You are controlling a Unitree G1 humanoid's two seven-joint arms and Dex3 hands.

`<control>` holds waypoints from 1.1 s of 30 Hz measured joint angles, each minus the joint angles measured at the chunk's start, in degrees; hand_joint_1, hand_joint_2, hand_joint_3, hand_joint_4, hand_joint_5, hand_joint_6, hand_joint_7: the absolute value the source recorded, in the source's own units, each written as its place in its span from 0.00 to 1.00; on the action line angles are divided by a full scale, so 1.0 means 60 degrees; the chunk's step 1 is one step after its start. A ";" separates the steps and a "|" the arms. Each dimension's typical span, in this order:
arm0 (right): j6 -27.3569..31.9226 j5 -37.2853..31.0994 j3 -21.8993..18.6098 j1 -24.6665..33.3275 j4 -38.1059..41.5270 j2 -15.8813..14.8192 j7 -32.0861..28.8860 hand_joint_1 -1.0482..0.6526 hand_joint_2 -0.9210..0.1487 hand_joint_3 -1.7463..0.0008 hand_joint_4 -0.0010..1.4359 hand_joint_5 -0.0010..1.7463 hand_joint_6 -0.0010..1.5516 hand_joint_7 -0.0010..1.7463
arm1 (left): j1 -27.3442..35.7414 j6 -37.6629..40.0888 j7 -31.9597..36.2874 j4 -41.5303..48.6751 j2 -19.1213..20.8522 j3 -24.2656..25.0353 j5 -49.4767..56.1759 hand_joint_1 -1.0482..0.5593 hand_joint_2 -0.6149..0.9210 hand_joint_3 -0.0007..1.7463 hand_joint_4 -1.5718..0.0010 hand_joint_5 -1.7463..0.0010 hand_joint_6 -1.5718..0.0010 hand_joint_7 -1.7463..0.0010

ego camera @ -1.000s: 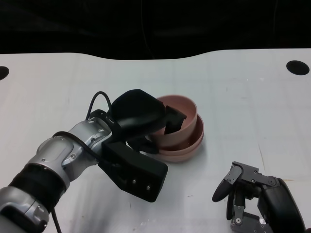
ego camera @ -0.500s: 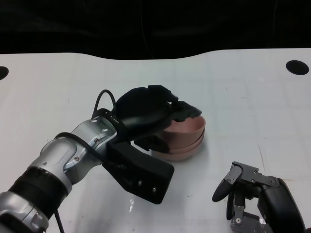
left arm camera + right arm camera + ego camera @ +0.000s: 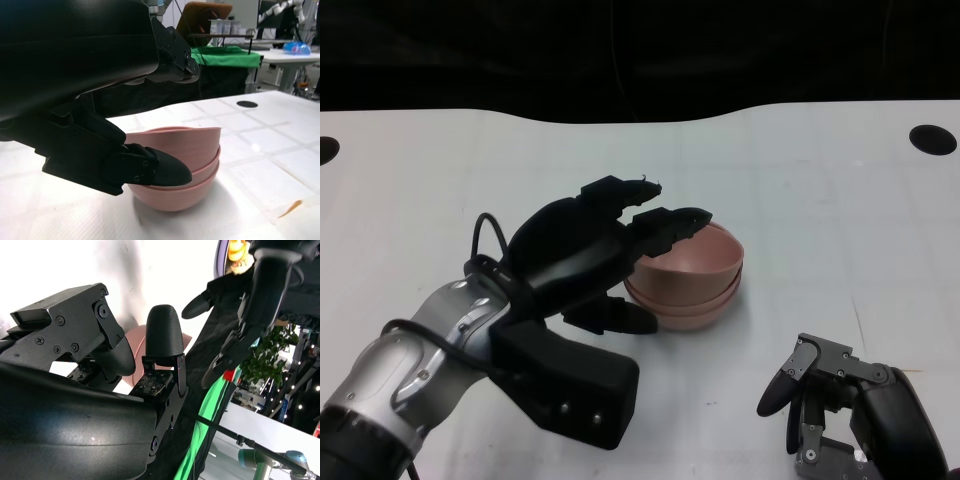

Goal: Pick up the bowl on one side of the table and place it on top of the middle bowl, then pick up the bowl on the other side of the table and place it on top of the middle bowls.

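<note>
Bowls [image 3: 692, 285] stacked, far-left rim hidden behind left hand [image 3: 590, 250].

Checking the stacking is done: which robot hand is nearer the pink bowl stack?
Left. The left robot hand hovers open at the pink bowl stack, fingers over its rim; the right robot hand rests apart, nearer the robot.

The white worktop [image 3: 820, 180] has a faint grid of lines and a black round hole [image 3: 932, 138] near its far right edge; part of another hole [image 3: 326, 150] shows at the far left edge. Behind it all is dark. From the left wrist, a green cloth [image 3: 227, 55] covers a table further back, small white containers [image 3: 223, 26] stand on a shelf above it, and a blue object [image 3: 296, 48] lies on a white desk. From the right wrist, a leafy plant [image 3: 270, 357] shows.
</note>
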 measured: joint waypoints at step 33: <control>0.0113 0.0000 0.0015 -0.0108 -0.0013 0.0007 0.0037 0.61 0.60 0.09 0.62 1.00 0.53 0.83 | 0.5785 -0.0928 -0.0285 -0.2940 -0.2008 0.2759 -0.6960 0.53 0.88 0.40 0.59 0.16 0.60 0.31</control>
